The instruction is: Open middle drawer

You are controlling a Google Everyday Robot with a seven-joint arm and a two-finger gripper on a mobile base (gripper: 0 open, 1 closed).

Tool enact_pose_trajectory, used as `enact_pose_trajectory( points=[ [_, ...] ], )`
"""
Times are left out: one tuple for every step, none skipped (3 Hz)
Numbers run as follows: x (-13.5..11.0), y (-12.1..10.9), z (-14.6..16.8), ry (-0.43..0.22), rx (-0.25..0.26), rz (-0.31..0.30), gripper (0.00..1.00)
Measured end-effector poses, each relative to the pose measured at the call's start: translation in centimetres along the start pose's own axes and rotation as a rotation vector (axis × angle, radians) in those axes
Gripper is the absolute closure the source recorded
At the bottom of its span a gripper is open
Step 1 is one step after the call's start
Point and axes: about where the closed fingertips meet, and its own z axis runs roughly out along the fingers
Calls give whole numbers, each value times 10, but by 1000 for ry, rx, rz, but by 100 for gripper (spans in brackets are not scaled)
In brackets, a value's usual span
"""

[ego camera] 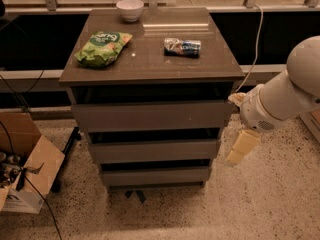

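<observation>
The middle drawer [154, 150] is the second of three grey-brown handle-less fronts in the cabinet. Its front is nearly flush, with a dark gap above it. The top drawer [152, 116] and the bottom drawer [156, 175] sit above and below it. My gripper [243, 145], cream-coloured on a white arm [287, 96], hangs just right of the cabinet at the height of the middle drawer. It stands a little apart from the drawer's right end and holds nothing that I can see.
On the cabinet top [150, 59] lie a green chip bag [103, 47], a silver-and-blue drink can [182, 46] and a white bowl [130, 9]. An open cardboard box [25, 176] and cables stand on the floor at left. A white cable [257, 39] hangs at right.
</observation>
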Motion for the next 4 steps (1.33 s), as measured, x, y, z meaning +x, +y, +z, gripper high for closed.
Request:
enact_pose_trajectory(
  points=[
    [-1, 2, 13, 28, 9, 24, 0],
    [3, -1, 49, 66, 10, 53, 0],
    [12, -5, 86, 76, 1, 67, 0],
    [27, -11, 128, 89, -8, 78, 0]
  ],
)
